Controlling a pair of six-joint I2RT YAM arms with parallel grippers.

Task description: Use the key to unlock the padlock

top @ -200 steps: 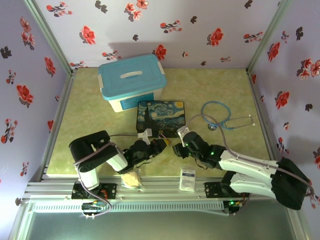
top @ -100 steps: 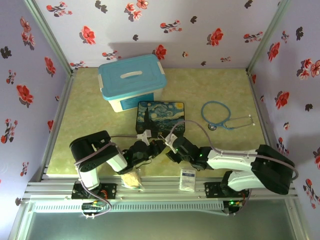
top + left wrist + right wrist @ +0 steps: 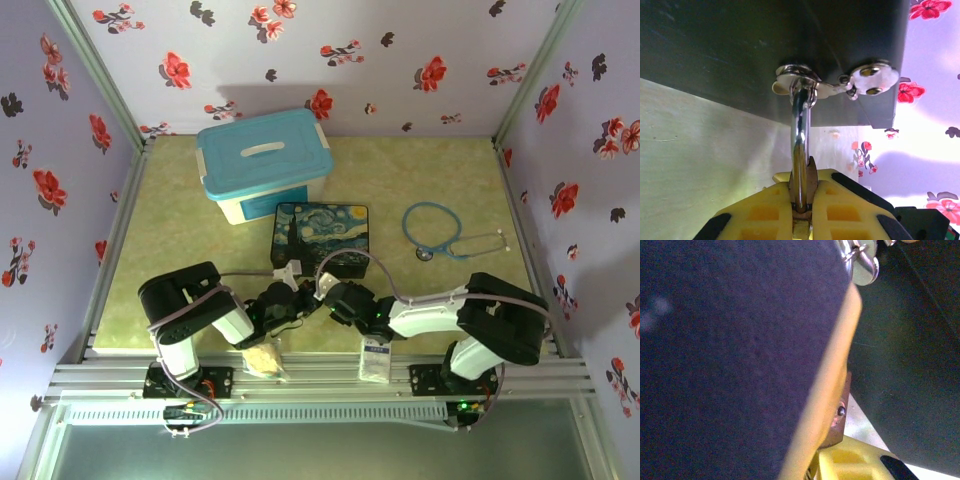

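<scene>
The left gripper [image 3: 801, 181] is clamped on the padlock [image 3: 799, 142], its yellow fingers [image 3: 765, 210] pinching the thin silver shackle from both sides. Only a sliver of brass body shows between the fingers, cut off by the bottom edge of the wrist view. The shackle rises upright from the fingers and passes through the ring of a shiny silver hasp [image 3: 840, 86] on the near side of the Starry Night box [image 3: 322, 233]. From above, the lock itself is hidden under the two wrists, which meet at that near edge.

The right gripper [image 3: 326, 290] comes in from the right, just beside the left one. Its wrist view is mostly a dark blur with a yellow rim; a brownish metal piece with a tiny rivet sits by one yellow finger [image 3: 852, 462], too blurred to name, so I cannot tell whether this gripper is parted or closed on anything.

Farther out on the table [image 3: 180, 220] are a blue-lidded tub [image 3: 263, 160] at far left, a stethoscope [image 3: 440, 235] to the right, and a white sachet [image 3: 375, 358] near
</scene>
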